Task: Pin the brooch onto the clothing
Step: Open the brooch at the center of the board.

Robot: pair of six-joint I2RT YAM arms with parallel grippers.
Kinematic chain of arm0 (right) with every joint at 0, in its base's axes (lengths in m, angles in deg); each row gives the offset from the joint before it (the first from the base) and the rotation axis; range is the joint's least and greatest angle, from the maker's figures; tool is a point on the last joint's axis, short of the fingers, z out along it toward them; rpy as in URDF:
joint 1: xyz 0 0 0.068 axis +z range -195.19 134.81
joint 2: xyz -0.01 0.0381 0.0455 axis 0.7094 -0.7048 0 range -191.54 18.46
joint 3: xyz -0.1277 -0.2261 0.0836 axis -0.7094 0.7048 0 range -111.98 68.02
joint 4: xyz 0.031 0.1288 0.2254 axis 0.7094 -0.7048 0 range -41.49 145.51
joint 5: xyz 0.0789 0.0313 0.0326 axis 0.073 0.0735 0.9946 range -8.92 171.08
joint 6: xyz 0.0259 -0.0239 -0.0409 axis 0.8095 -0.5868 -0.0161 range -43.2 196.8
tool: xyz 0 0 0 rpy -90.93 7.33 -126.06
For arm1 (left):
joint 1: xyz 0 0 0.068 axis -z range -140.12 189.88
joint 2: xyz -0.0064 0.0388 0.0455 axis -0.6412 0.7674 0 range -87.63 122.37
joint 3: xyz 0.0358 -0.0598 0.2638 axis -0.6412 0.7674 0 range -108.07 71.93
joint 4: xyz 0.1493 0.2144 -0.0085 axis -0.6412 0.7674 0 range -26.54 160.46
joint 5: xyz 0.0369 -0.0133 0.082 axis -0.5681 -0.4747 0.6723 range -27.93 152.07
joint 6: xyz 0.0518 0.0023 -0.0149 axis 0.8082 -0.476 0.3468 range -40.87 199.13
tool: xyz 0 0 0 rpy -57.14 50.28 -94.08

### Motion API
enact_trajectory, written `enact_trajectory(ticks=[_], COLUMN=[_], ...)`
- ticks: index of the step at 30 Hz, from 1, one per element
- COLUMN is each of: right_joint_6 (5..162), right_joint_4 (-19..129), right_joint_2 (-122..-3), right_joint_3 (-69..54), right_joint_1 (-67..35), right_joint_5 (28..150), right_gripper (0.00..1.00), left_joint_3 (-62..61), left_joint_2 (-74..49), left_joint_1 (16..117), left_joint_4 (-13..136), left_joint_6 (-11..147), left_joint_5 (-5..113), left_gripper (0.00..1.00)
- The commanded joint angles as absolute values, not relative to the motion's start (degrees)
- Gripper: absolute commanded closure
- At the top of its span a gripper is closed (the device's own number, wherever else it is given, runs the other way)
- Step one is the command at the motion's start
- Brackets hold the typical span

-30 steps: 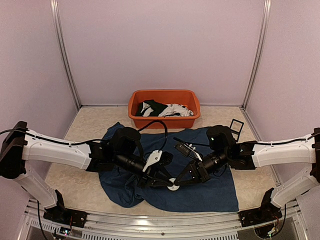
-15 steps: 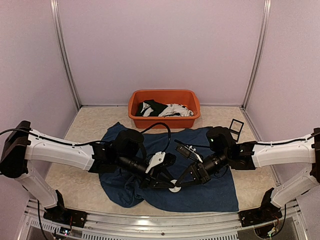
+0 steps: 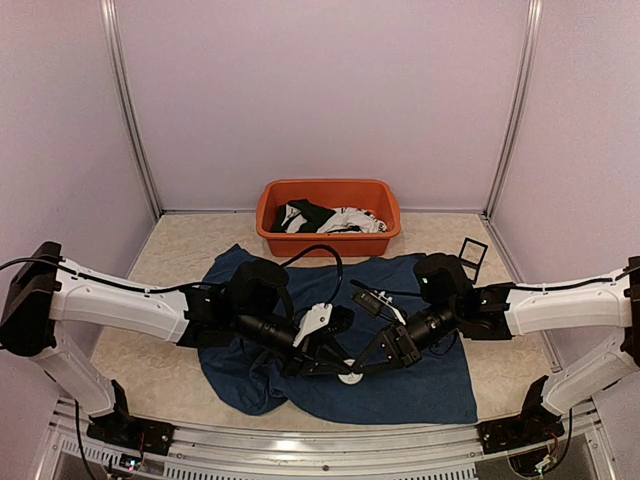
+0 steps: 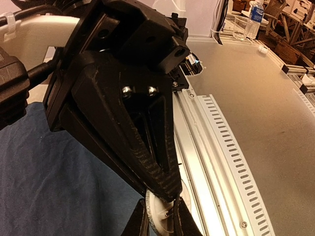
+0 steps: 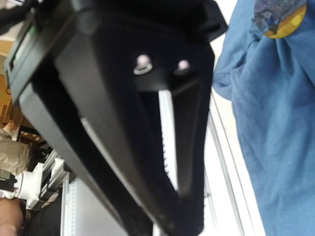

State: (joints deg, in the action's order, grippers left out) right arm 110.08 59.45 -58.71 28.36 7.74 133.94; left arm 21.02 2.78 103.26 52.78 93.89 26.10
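Note:
The clothing, a navy T-shirt [image 3: 430, 385], lies spread on the table with its left part bunched up. Both grippers meet tip to tip over its front middle at the brooch [image 3: 350, 376], a small white disc. In the left wrist view the brooch [image 4: 160, 219] shows its pale back and thin pin. My right gripper is shut on its upper rim above the shirt [image 4: 49, 187]. The left gripper's fingers [image 4: 186, 223] rise from below on either side of the disc. My right gripper [image 5: 189, 221] has its tips together. Whether it pinches the pin is hidden.
An orange tub [image 3: 330, 243] with black and white garments [image 3: 330, 218] stands behind the shirt. A small black frame [image 3: 472, 252] sits at the back right. A round dark-and-yellow badge [image 5: 278, 19] rests on a fold of fabric. The metal rail [image 4: 211, 147] runs along the near edge.
The left arm has edged slightly to the right, and the brooch has shifted a little with it. Both grippers have stayed together at the brooch.

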Motion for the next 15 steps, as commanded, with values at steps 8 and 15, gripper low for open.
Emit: enact_trajectory(ticks=[8,15], right_joint_6=[109.2,101.89], right_joint_4=[64.63,50.35], right_joint_2=[-56.74,-54.32], right_joint_3=[27.85,25.07], right_joint_1=[7.34,6.01], right_joint_5=[133.28,121.54], right_gripper=[1.0,1.0], left_joint_3=[22.05,29.47], left_joint_2=[4.17,-1.21], left_joint_1=[105.29,101.21], left_joint_4=[41.7,30.39], left_joint_6=[91.92,85.95], left_joint_5=[29.13,31.37], left_gripper=[0.57,0.34])
